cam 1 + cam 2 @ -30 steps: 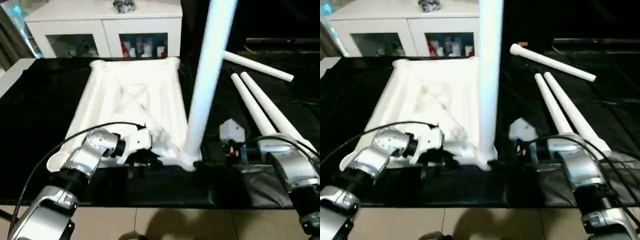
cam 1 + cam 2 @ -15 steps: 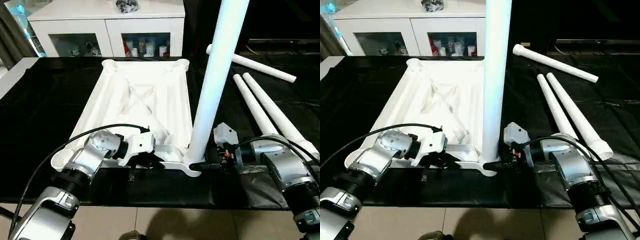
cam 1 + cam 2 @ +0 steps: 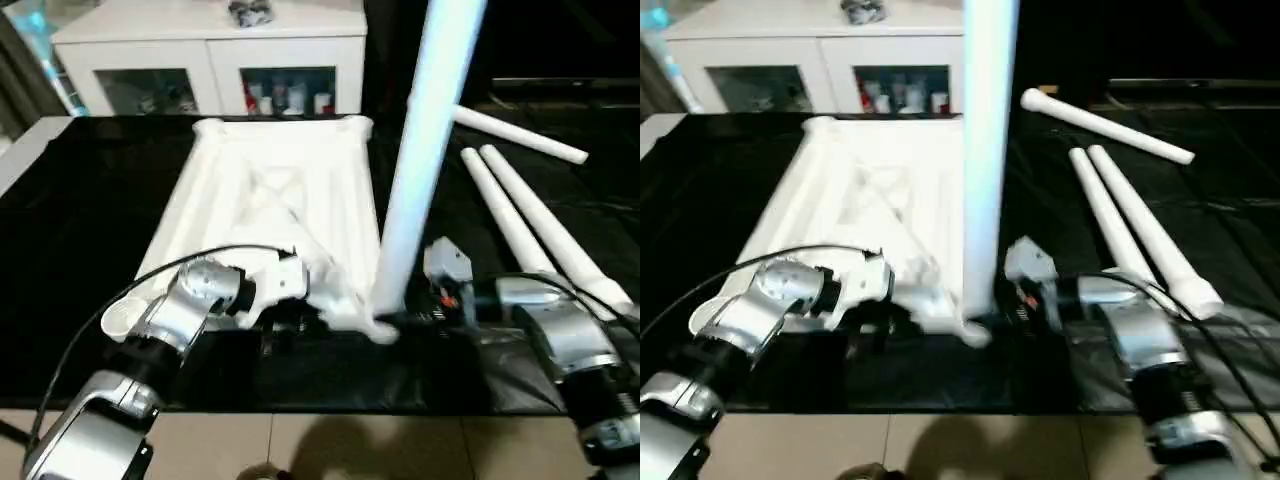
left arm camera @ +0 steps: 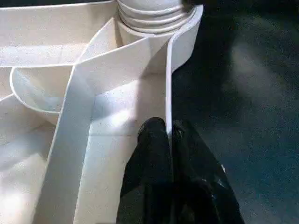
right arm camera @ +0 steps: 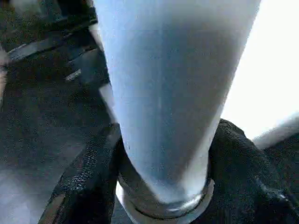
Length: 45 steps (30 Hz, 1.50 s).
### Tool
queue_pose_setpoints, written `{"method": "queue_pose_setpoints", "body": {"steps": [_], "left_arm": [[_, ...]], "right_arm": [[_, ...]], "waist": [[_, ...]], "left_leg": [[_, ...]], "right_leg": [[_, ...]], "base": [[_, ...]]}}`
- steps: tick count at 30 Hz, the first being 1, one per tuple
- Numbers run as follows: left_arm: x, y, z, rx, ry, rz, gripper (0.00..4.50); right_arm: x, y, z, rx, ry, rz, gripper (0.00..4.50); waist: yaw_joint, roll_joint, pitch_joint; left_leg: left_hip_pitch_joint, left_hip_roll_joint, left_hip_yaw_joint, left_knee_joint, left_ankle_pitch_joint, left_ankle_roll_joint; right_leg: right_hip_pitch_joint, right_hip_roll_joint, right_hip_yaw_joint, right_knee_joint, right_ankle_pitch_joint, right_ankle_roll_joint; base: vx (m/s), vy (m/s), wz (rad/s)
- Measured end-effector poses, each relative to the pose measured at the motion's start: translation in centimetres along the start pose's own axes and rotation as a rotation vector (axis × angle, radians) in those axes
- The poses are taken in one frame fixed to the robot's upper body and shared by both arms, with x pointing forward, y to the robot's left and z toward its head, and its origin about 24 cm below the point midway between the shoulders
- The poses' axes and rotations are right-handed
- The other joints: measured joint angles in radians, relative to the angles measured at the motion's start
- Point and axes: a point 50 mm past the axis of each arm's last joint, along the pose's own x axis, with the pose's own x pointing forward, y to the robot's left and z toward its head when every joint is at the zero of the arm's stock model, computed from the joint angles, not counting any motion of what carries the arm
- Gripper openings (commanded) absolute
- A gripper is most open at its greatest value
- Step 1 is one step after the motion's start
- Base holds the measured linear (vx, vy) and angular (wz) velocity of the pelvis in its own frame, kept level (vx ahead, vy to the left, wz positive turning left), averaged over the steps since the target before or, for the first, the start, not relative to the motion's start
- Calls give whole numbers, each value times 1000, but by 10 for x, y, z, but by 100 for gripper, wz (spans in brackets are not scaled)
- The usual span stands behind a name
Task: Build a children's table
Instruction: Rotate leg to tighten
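Left side: the left gripper (image 4: 169, 135), two black fingers at the end of a silver forearm, was pressed together on the thin upright rim wall of the white plastic rectangular table top (image 3: 280, 190). One finger sat inside the rim, the other outside, with the wall pinched between them, near the top's near right corner.

The table top lay upside down on the black cloth-covered work surface (image 3: 70, 210), ribbed underside up, long axis running away from the robot. An open round socket (image 3: 122, 316) showed at its near left corner.

Centre: one long white tapered tubular leg (image 3: 425, 140) stood upright in the near right corner socket, its threaded end (image 4: 152, 14) seated at the collar (the wrist camera showed several thread rings above the socket lip).

Right side: the right gripper (image 5: 163, 172) was clamped around the base of that standing leg, a black finger on each side of the tube, just above the socket.

Further right, three loose white tapered legs lay on the cloth. Two (image 3: 520, 225) lay side by side, touching; the third (image 3: 520, 133) lay behind them at an angle.

Background: a white cabinet with glass doors (image 3: 215, 75) stood behind the work surface.
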Motion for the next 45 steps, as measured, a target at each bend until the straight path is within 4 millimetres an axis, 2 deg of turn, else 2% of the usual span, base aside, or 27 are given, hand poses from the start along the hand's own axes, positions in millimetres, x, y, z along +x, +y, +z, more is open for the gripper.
{"method": "queue_pose_setpoints", "body": {"steps": [3,8,11,17,18,20,23,26,27,29,31,36,37,38,40,43,45], "left_arm": [[12,11,8,-70,15,124,0],[29,15,20,-159,3,222,0],[33,15,24,-175,4,240,0],[35,15,25,-173,5,243,0],[35,15,25,-172,6,243,0],[36,15,25,-172,7,244,0],[36,16,25,-168,13,263,0],[36,18,26,-165,18,310,0],[35,20,26,-168,21,338,0],[34,22,26,-173,20,361,0],[32,23,26,-175,19,370,0],[32,25,26,-174,25,382,0],[32,25,25,-175,26,382,44],[31,25,25,-174,25,383,55],[31,26,32,-183,-33,389,55],[29,30,48,-146,-107,402,95],[27,32,54,-114,-133,414,97]], "right_arm": [[9,-13,10,23,-19,-197,245],[21,-19,15,54,-30,-379,205],[22,-21,16,56,-31,-422,205],[20,-21,15,59,-30,-433,205],[18,-20,14,71,-36,-439,237],[18,-20,13,83,-40,-441,270],[16,-19,12,119,-66,-446,292],[5,-18,9,100,-79,-433,324],[2,-16,6,113,-90,-404,324],[-3,-7,1,139,-106,-342,356],[-15,-4,1,132,-113,-298,364],[-49,-5,14,53,-162,-287,409],[-53,-4,14,45,-162,-289,423],[-55,-3,14,42,-166,-289,432],[-58,1,12,60,-172,-295,440],[-55,5,13,72,-182,-295,450],[-53,8,12,86,-188,-301,450]], "waist": [[-13,0,0],[-9,0,0],[0,0,0],[1,0,0],[2,0,0],[3,0,0],[2,0,0],[0,0,0],[-4,0,0],[-6,2,1],[-2,2,1],[2,2,1],[1,2,1],[1,2,1],[4,2,1],[4,3,0],[3,3,0]], "left_leg": [[1,0,0,0,0,0],[0,0,0,-3,0,-1],[0,0,0,-4,0,2],[-1,0,1,-3,0,3],[-1,0,1,-3,-1,3],[-1,0,1,-3,-1,3],[-1,0,1,-3,-1,2],[-1,0,1,-3,-1,2],[-1,0,1,-3,-1,2],[-2,0,1,-4,-1,3],[-5,0,1,-4,1,6],[-7,0,1,-2,1,7],[-7,0,1,-2,1,7],[-7,1,1,-2,1,7],[-7,1,0,-2,1,7],[-7,1,0,0,1,6],[-6,1,0,0,-1,4]], "right_leg": [[0,0,0,0,0,-1],[-1,0,0,0,3,-4],[-1,0,-1,-2,2,-4],[-1,0,-1,-3,2,-4],[-1,0,-1,-3,2,-4],[0,0,-1,-3,2,-4],[0,0,-1,-3,2,-4],[0,0,-1,-3,2,-4],[-1,0,-1,-3,3,-4],[-2,0,-1,-3,2,-4],[-4,0,-2,-3,2,-4],[-5,0,-2,-3,2,-4],[-5,0,-2,-3,2,-4],[-5,0,-2,-3,2,-4],[-5,0,-3,-3,2,-4],[-4,0,-3,-3,3,-4],[-3,0,-3,-3,1,0]], "base": [[0,0,0],[0,0,0],[0,0,0],[0,0,0],[0,0,0],[0,0,0],[0,0,0],[0,0,0],[0,0,0],[0,0,0],[0,0,0],[0,0,0],[0,0,0],[0,0,0],[0,0,0],[0,0,0],[0,0,0]]}}
